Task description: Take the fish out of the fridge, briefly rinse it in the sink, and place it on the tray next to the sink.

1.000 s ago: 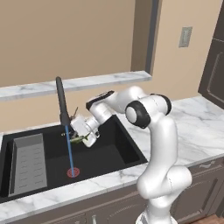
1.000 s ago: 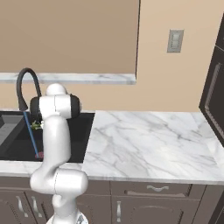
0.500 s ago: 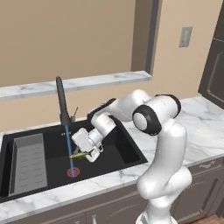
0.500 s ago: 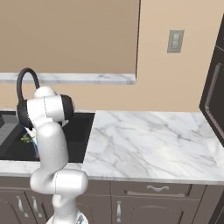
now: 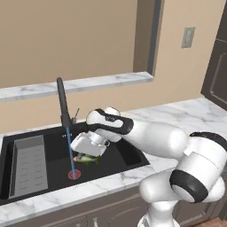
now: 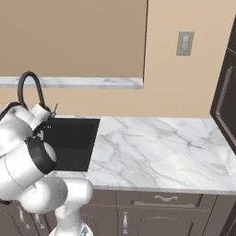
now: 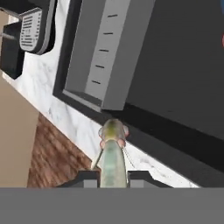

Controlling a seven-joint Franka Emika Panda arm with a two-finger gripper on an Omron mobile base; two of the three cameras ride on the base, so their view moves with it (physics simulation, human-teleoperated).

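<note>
The arm reaches out over the sink [image 5: 124,153], a black basin set in the white marble desk [image 5: 186,113]. The claw [image 5: 87,156] is up above the sink, just right of the thin blue line of water [image 5: 69,148] that runs down from the black tap [image 5: 62,102]. The water ends at a red ring [image 5: 74,174] on the sink floor.

The claw is closed on the fish [image 5: 86,158]. In the left base view the fish shows as a small green shape under the white hand, close beside the water (it is hard to say if the water touches it). In the hand view the fish [image 7: 113,157] sticks straight out between the two dark tips [image 7: 89,177], with its pale green body pointing away and small pink bits near its far end.

A grey ribbed rack [image 5: 30,165] sits in the left part of the sink, well apart from the fish. The hand view shows this rack [image 7: 103,52] too, past the fish, and a dark machine [image 7: 26,30] on the desk beyond the sink edge.

In the right base view the tap [image 6: 32,87] curves up behind the arm's white body, and the sink [image 6: 73,143] lies dark beside the marble desk [image 6: 156,147].
</note>
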